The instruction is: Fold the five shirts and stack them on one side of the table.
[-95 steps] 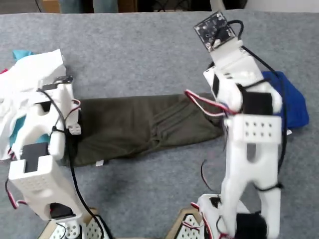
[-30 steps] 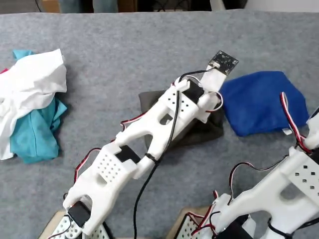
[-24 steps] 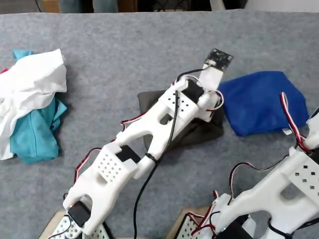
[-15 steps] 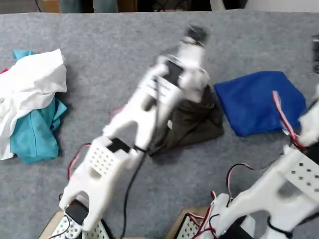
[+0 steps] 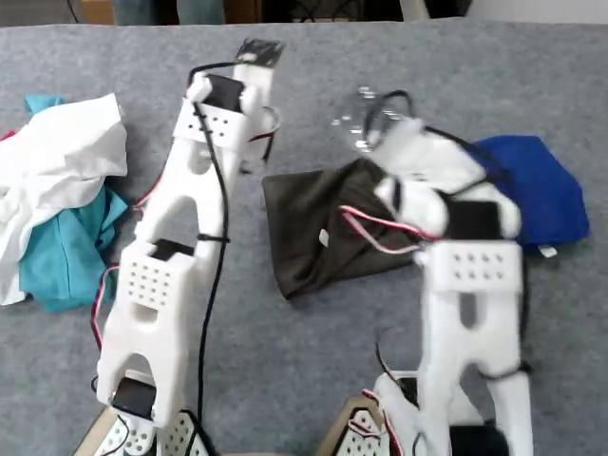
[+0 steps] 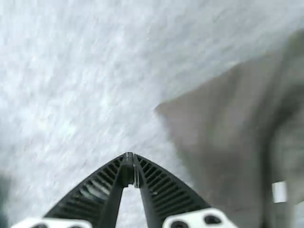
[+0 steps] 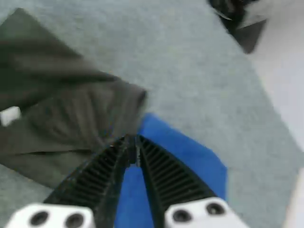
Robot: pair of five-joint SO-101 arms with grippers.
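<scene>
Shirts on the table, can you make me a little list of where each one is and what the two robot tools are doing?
dark green shirt: folded, middle of the table
blue shirt: folded bundle, right side, right next to the dark green shirt
white shirt: crumpled, left side
teal shirt: crumpled, partly under the white shirt
left tool: shut, over bare table by the dark green shirt's corner
right tool: shut, over where the dark green and blue shirts meet
</scene>
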